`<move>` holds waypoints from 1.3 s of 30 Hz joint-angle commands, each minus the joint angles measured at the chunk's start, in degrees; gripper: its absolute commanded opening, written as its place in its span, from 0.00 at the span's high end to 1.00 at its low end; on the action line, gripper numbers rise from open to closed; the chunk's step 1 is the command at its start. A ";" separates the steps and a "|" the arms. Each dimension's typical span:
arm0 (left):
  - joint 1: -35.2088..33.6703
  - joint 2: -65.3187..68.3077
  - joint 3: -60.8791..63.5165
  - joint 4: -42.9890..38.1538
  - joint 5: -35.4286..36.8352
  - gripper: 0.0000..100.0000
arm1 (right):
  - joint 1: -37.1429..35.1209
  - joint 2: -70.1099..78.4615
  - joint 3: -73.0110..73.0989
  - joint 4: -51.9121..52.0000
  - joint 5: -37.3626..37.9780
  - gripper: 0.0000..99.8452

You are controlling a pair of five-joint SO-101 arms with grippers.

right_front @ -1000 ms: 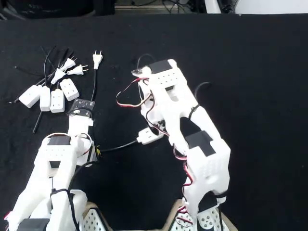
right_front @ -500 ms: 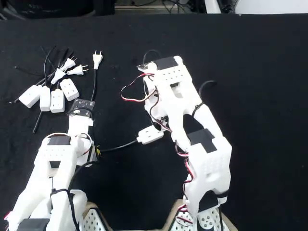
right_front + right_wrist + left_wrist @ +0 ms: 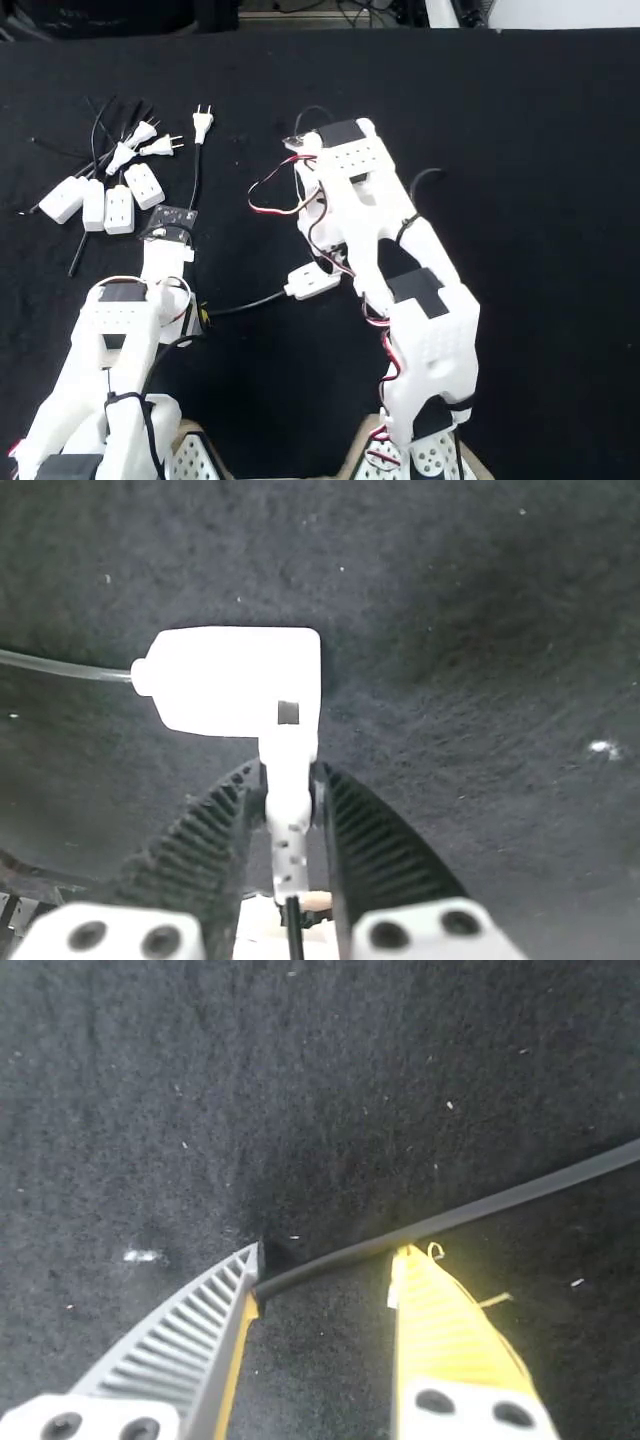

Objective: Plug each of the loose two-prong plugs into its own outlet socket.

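Note:
A white outlet socket lies mid-table with a black cable trailing off it. In the right wrist view my right gripper is shut on a white two-prong plug whose front end sits against the socket. My left gripper rests low beside the cable. In its own view it stands open, and the cable runs across both fingertips. Loose plugs and several more sockets lie at the far left.
Black cables fan out behind the cluster of sockets at the far left. The black cloth to the right of the right arm is bare. Table edge and clutter run along the far side.
The right arm's upper part has shifted a little to the right and away from me, and the socket has nudged slightly with it. The left arm has kept still.

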 commanded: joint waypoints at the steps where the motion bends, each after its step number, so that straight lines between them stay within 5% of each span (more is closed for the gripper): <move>1: 1.89 -0.44 1.19 0.09 -0.18 0.78 | -0.44 -0.22 -0.13 1.76 -0.97 0.99; 39: 1.89 -0.44 1.19 0.09 -0.18 0.78 | -3.34 6.20 -6.37 1.76 -3.08 0.99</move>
